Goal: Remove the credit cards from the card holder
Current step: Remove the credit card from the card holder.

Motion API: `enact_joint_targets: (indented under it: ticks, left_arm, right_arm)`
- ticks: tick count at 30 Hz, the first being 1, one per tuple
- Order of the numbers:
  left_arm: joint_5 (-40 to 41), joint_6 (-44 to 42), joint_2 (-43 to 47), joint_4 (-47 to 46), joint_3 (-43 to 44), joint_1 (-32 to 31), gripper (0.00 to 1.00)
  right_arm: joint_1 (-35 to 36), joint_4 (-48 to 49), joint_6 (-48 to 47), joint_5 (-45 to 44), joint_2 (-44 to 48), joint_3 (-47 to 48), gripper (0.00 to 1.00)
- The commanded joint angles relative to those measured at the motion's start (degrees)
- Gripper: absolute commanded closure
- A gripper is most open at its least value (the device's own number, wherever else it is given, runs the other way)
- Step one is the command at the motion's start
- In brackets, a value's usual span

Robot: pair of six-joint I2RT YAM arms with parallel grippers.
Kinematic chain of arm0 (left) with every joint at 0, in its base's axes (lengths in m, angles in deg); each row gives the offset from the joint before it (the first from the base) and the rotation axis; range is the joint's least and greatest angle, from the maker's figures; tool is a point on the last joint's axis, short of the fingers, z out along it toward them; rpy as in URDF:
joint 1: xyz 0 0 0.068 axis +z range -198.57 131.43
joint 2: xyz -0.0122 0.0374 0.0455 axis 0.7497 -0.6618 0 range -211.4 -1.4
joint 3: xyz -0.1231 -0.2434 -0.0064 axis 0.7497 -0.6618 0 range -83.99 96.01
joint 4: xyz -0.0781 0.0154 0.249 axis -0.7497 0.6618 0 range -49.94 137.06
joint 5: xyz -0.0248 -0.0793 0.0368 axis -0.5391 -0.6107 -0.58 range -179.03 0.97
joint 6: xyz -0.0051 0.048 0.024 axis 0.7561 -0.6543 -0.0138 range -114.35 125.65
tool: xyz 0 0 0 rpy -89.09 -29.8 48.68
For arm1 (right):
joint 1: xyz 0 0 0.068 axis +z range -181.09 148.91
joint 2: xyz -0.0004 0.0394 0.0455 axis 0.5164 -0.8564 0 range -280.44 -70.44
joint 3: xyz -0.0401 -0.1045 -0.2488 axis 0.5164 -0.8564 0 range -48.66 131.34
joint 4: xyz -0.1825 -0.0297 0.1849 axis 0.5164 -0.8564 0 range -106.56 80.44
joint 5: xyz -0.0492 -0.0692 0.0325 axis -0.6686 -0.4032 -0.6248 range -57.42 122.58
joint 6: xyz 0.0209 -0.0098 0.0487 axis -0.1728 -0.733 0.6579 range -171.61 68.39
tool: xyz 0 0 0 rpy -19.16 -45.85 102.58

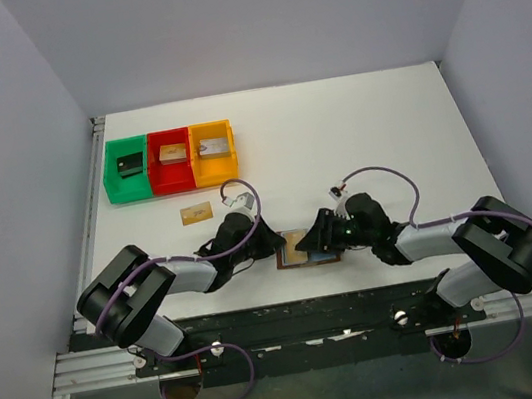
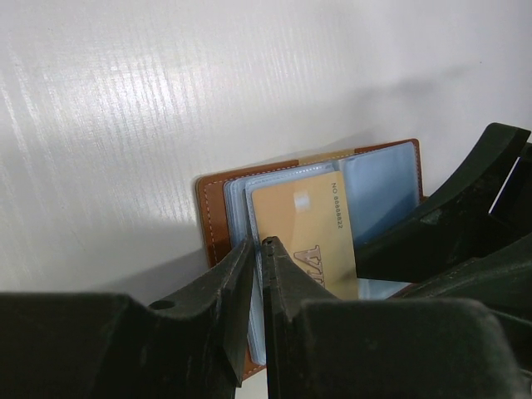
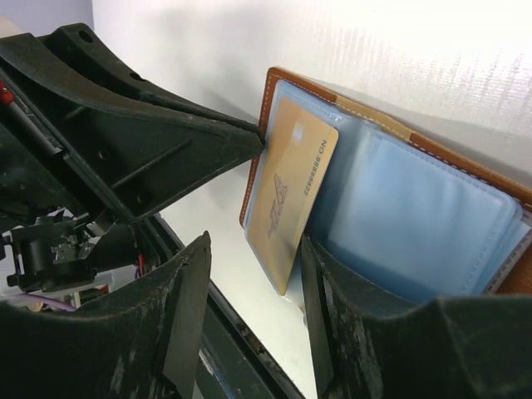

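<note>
The brown leather card holder (image 1: 305, 251) lies open on the table between my two grippers. Its pale blue-grey pockets show in the left wrist view (image 2: 378, 187) and the right wrist view (image 3: 416, 216). A tan-gold credit card (image 3: 287, 187) sticks partly out of a pocket and also shows in the left wrist view (image 2: 303, 224). My left gripper (image 2: 259, 245) is shut on the edge of a pale blue pocket sleeve, at the card holder's left side (image 1: 275, 246). My right gripper (image 3: 254, 245) is open, its jaws on either side of the protruding card, one finger (image 3: 332, 316) resting on the pockets. Another tan-gold card (image 1: 196, 212) lies loose on the table.
Green (image 1: 123, 143), red (image 1: 167, 135) and orange (image 1: 210, 126) bins stand in a row at the back left, each holding a card. The table's near edge and a dark rail run to the lower left of the card holder in the right wrist view (image 3: 241, 349).
</note>
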Motion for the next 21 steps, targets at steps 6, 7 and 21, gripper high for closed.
enact_joint_targets:
  ticks: [6, 7, 21]
  left_arm:
    - [-1.4, 0.3, -0.8, -0.2, -2.4, 0.1, 0.75]
    - [-1.5, 0.4, -0.9, -0.5, -2.6, 0.1, 0.75]
    - [-3.7, 1.6, -1.2, -4.1, -4.2, 0.1, 0.78]
  right_arm:
    - [0.1, 8.9, 2.8, 2.4, -2.2, -0.5, 0.46]
    - [0.0, 9.1, 3.0, 2.5, -2.7, -0.4, 0.46]
    - [0.1, 13.0, 6.1, 2.1, -7.2, -0.1, 0.46]
